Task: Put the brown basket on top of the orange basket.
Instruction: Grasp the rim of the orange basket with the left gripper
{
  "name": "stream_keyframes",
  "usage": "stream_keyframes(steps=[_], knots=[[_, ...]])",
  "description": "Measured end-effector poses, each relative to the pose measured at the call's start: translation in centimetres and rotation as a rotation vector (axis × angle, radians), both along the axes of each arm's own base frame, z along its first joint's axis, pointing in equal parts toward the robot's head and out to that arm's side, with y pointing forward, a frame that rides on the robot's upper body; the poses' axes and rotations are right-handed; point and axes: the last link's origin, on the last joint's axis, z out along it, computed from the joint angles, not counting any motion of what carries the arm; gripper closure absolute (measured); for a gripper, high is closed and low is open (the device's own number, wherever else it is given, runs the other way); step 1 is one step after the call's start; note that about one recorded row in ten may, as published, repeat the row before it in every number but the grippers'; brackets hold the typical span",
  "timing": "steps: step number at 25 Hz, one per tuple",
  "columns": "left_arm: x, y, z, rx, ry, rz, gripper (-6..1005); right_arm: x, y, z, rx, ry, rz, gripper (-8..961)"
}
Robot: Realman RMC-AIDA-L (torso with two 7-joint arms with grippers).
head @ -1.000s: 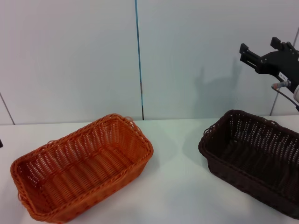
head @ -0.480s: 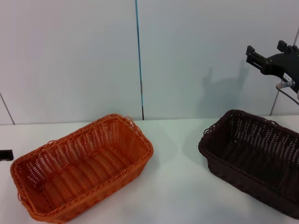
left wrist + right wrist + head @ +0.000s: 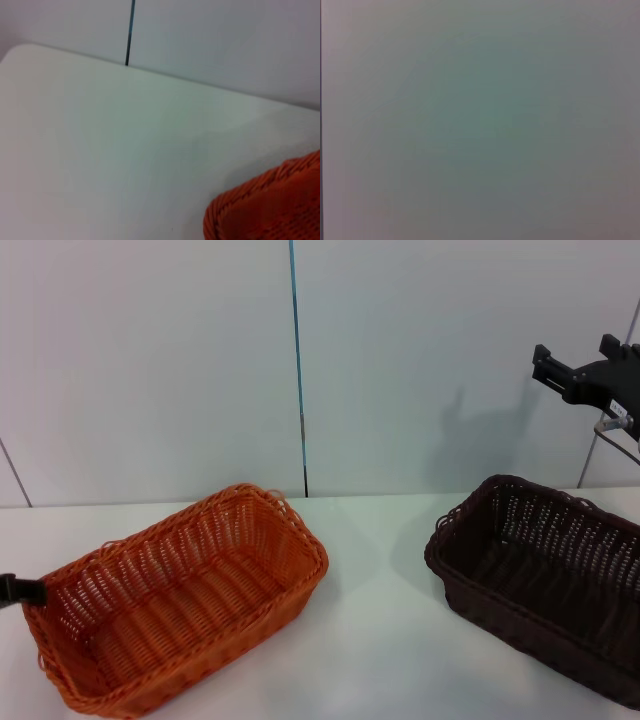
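A: Head view — the right gripper (image 3: pixel 590 375) hangs high against the wall with its fingers spread, holding nothing. Where's its target?

B: Directly below it: the brown basket (image 3: pixel 545 580), long axis running away toward the robot's right. The orange basket (image 3: pixel 180 595) sits well apart on the other side.

A: And the left gripper (image 3: pixel 20 590)?

B: Just beside the orange basket's outer end — I can't tell its opening. The right arm is nearer the brown one.

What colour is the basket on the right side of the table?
Dark chocolate brown, an open wicker weave; the basket shows best in the head view.
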Motion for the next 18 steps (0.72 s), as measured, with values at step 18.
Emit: stream_keyframes(steps=[18], knots=[[-1.0, 1.8, -3.3, -0.085, -0.042, 0.059, 157, -0.3, 0.2, 0.3, 0.010, 0.007, 0.005, 28]])
